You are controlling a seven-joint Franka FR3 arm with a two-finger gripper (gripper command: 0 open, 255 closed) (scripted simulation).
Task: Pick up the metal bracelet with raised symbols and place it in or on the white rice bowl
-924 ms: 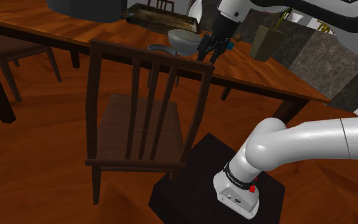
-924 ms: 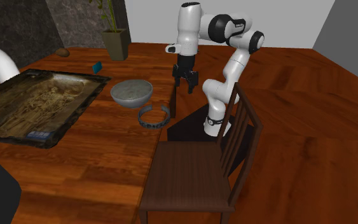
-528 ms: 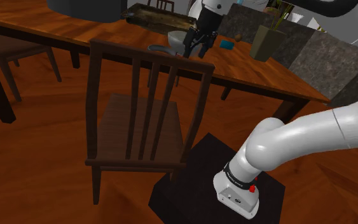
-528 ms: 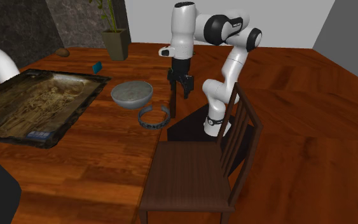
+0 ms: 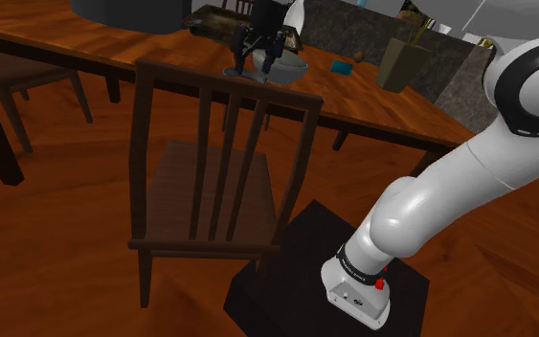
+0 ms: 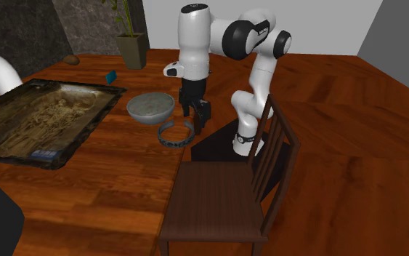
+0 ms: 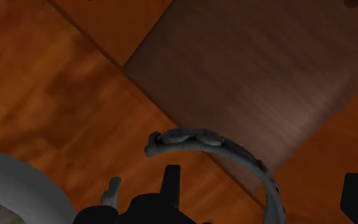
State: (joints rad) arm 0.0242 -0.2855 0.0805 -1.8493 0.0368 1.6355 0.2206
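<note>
Gripper (image 6: 196, 116), fingers apart, hovers mid-frame in second exterior view; bracelet (image 6: 175, 135) lies on table (image 6: 115, 171) just below-left of it; bowl (image 6: 150, 106) further left.

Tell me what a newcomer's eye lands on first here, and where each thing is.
The white arm holds its all-black two-finger gripper, jaws open, over the grey open-ended bracelet, which lies near the edge of the reddish wooden table. Beside the bracelet stands a pale grey round bowl, and a dark wooden slat-back chair is drawn up at that table edge.
</note>
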